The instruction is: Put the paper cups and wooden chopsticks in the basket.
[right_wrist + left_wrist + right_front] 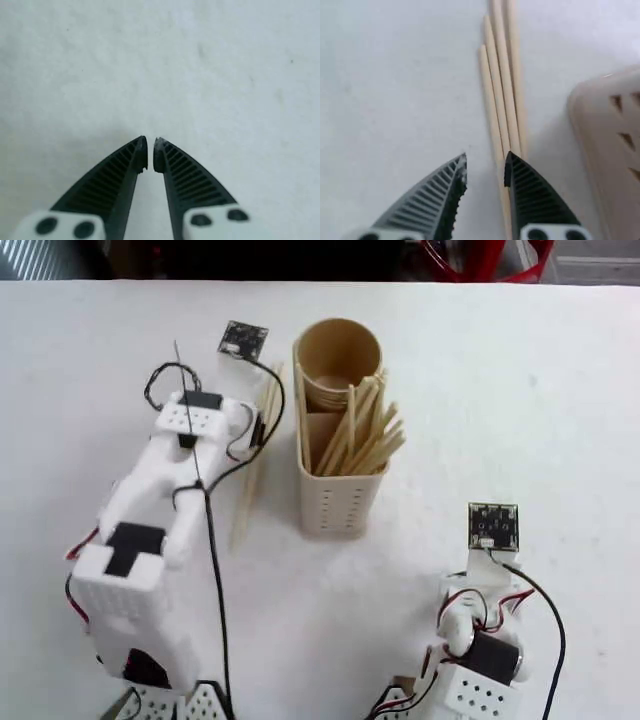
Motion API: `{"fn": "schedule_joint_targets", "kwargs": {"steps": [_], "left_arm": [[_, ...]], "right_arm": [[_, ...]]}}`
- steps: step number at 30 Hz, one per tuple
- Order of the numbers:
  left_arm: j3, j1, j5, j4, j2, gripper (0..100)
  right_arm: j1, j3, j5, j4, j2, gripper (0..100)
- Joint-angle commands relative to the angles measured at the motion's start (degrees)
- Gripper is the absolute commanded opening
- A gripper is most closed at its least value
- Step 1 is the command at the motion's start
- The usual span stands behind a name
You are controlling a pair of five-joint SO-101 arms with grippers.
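Loose chopsticks (241,512) lie just left of the basket (340,506) (cups (338,360) inside).

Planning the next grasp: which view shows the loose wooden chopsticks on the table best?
The left wrist view: the thin pale wooden chopsticks lie side by side by the left gripper's open fingers. The high view has them partly hidden by the left arm, beside the beige perforated basket. The right wrist view faces white table elsewhere.
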Motion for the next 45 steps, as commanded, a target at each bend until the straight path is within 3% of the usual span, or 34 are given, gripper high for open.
{"fn": "schedule_joint_targets", "kwargs": {"steps": [1,9,15,23,32,39,45], "left_arm": [[-5.2,-0.8,0.3,0.8,3.9,14],[-4.8,-0.1,0.4,0.9,4.2,14],[-1.8,-0.4,0.5,1.5,-2.9,10],[13.2,4.2,0.2,-8.8,-14.5,13],[10.7,3.3,-1.8,-10.9,-6.7,13],[3.0,-0.3,-1.4,-4.6,0.6,13],[2.5,-2.2,-1.4,-3.7,0.7,13]], "right_arm": [[0.6,0.5,-0.4,-0.6,-0.6,3.6],[0.6,0.5,-0.4,-0.6,-0.6,3.6],[0.6,0.5,-0.4,-0.6,-0.6,3.6],[0.6,0.5,-0.4,-0.6,-0.6,3.6],[0.6,0.5,-0.4,-0.6,-0.6,3.6],[0.6,0.5,-0.4,-0.6,-0.6,3.6],[0.6,0.5,-0.4,-0.6,-0.6,3.6]]}}
